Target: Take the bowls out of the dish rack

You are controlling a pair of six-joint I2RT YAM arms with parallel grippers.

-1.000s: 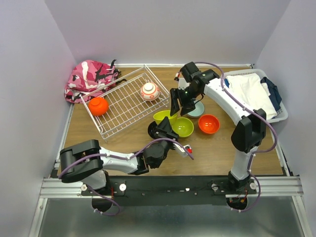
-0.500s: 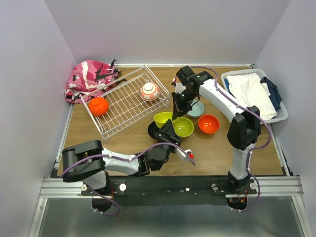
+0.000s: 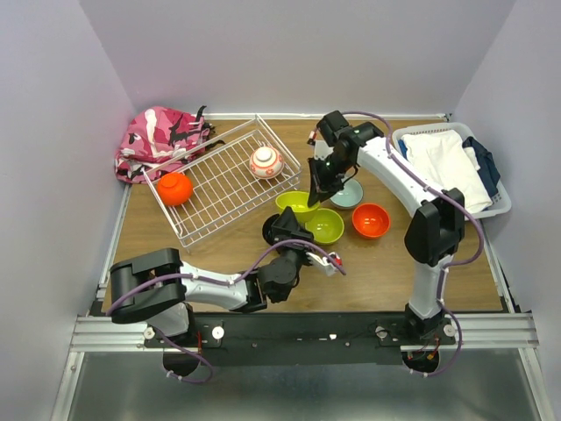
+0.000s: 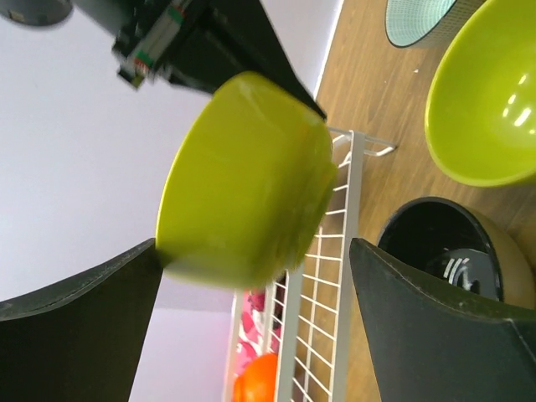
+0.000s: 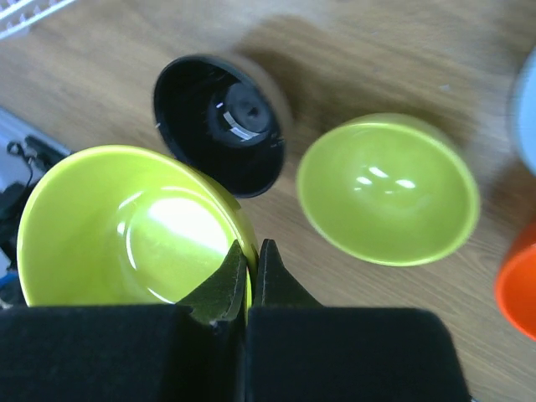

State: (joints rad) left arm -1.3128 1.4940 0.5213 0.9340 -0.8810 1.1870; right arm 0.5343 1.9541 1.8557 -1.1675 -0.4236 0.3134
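My right gripper [image 5: 251, 251] is shut on the rim of a lime-green bowl [image 5: 126, 226] and holds it above the table beside the dish rack [image 3: 223, 180]. Just below it my left gripper [image 3: 287, 226] is open, its fingers [image 4: 75, 335] apart on either side of that bowl [image 4: 247, 180] without touching it. On the table lie a second lime-green bowl [image 3: 324, 225], an orange bowl [image 3: 371, 220], a pale teal bowl [image 3: 348, 195] and a tan bowl with a black inside [image 5: 219, 121]. The rack holds an orange bowl [image 3: 175, 189] and a white bowl with red pattern [image 3: 266, 162].
A pink camouflage bag [image 3: 158, 140] lies at the back left behind the rack. A white plastic basket of clothes [image 3: 456, 167] stands at the back right. White walls close in the table on three sides.
The right gripper came in and shut on the green bowl's rim. The left gripper then opened and let that bowl go.
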